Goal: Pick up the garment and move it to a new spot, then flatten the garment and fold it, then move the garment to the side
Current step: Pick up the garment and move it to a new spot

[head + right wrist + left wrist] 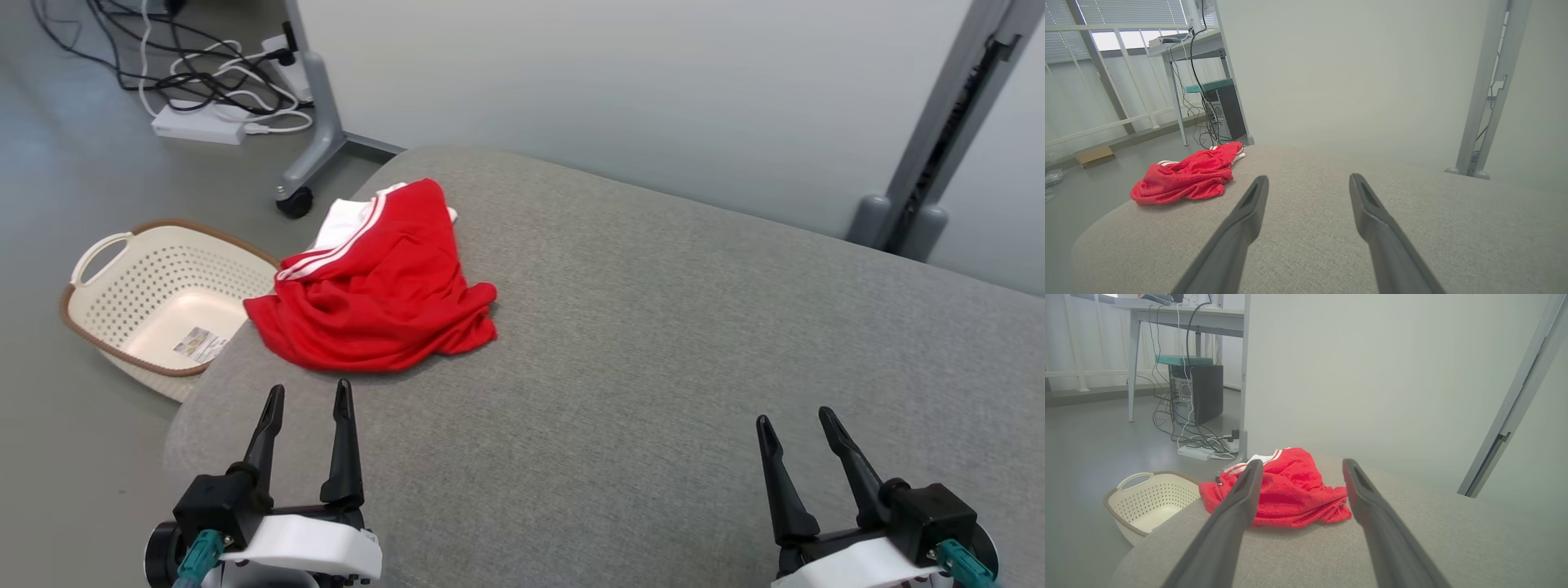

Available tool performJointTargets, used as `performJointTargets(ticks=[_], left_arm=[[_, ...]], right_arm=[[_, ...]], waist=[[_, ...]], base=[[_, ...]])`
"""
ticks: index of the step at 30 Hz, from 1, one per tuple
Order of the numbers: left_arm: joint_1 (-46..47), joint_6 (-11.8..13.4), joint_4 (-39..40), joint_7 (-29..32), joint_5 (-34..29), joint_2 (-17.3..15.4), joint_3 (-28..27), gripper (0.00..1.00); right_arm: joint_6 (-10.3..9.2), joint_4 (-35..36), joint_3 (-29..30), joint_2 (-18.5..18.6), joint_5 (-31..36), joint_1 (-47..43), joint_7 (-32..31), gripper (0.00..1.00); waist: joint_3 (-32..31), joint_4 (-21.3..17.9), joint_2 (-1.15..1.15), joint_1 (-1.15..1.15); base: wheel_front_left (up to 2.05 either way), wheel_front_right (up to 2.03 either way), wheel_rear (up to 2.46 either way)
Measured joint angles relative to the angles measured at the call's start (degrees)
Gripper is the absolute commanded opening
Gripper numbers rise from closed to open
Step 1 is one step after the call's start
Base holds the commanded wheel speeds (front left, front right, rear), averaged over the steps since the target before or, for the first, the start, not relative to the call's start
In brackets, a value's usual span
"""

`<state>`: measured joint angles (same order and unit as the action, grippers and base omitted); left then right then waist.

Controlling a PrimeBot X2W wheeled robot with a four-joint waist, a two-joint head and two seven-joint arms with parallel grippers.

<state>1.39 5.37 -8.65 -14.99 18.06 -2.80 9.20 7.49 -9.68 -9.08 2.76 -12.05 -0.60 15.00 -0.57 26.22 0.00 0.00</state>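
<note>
The red garment (375, 286) lay crumpled, apparently soft, light and limp, best pinched at a raised fold, while left gripper (310, 400) and right gripper (796, 423) stood apart, empty.

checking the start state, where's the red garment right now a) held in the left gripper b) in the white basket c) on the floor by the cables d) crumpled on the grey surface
d, the red garment lies bunched on the grey surface, ahead of the open left gripper.
</note>
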Motion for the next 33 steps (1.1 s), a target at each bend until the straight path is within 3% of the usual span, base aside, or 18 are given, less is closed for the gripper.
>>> performJointTargets(ticks=[8, 26, 33], left_arm=[[-0.57, 0.23, 0.10, -0.01, -0.05, -0.03, -0.69, 1.00], [-0.91, 0.78, 0.30, 0.00, 1.20, -0.01, -0.90, 1.00], [2.09, 1.88, 1.27, -0.01, 5.02, -0.01, -0.48, 1.00]], right_arm=[[0.00, -0.02, -0.57, -0.01, 0.00, -0.22, 0.00, 1.00], [0.00, -0.11, -0.37, 0.04, 0.67, -0.83, 0.00, 1.00], [0.01, 1.19, -0.41, 2.85, 1.67, 1.87, 0.00, 1.00]], waist=[[-0.22, 2.64, 0.00, 0.00], [0.05, 1.80, 0.00, 0.00], [4.56, 0.67, 0.00, 0.00]], base=[[0.00, 0.00, 0.00], [0.00, 0.00, 0.00], [0.00, 0.00, 0.00]])
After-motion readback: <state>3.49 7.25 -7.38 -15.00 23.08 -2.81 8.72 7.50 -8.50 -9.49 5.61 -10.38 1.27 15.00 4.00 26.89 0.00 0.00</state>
